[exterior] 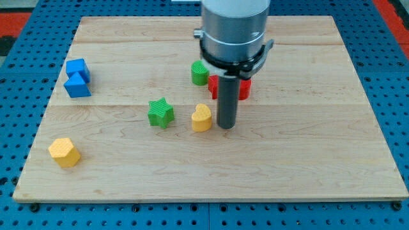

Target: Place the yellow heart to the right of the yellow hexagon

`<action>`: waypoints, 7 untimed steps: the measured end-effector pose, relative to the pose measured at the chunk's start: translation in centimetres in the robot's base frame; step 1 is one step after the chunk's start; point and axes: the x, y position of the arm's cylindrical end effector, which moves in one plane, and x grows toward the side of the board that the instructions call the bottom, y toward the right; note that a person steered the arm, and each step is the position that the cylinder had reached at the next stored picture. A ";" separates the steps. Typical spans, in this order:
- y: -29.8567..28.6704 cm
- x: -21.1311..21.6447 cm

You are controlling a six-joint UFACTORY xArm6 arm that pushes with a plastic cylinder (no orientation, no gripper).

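The yellow heart (201, 118) lies near the middle of the wooden board. The yellow hexagon (64, 152) sits far off at the view's lower left. My tip (226, 126) stands just to the right of the yellow heart, close to it; I cannot tell if they touch. The rod rises to the arm's grey body at the view's top.
A green star (160, 112) lies left of the heart. A green block (200, 73) and a red block (229, 86), partly hidden by the rod, sit above it. Two blue blocks (77, 78) are at the left. The board (307, 160) rests on a blue pegboard.
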 end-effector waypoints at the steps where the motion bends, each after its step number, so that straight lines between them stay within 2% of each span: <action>1: -0.5 -1.4; 3: -15.8 3.2; 4: -22.3 4.1; 7: -19.8 4.1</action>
